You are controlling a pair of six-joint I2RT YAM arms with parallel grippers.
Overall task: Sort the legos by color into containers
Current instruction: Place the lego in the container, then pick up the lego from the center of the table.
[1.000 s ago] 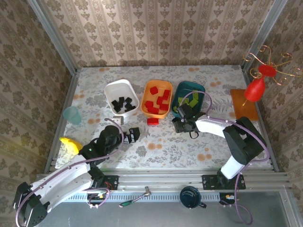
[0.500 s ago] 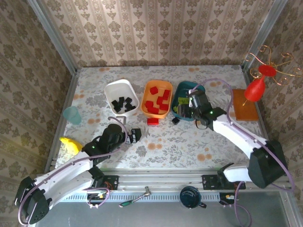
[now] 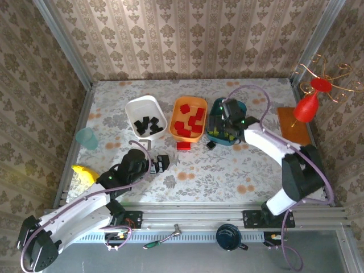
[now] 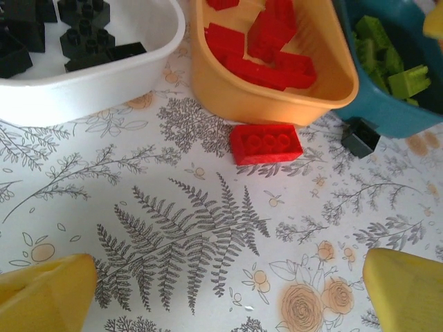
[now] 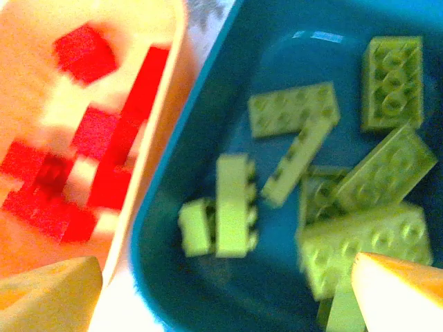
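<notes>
Lime bricks (image 5: pixel 387 166) lie jumbled in the teal tub (image 5: pixel 208 104), mostly studs up. Right gripper (image 5: pixel 221 273) is spread wide and empty above them, left gripper (image 4: pixel 228 277) is gaping too, near a loose red brick (image 4: pixel 266 143).

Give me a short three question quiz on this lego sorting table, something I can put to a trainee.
1. Multiple choice: which tub is the right gripper above? A white, B orange, C dark teal.
2. True or false: a red brick lies on the table just outside the orange tub.
3. What colour are the bricks in the white tub?
Key: 1 C, the dark teal tub. 2 True. 3 Black.
</notes>
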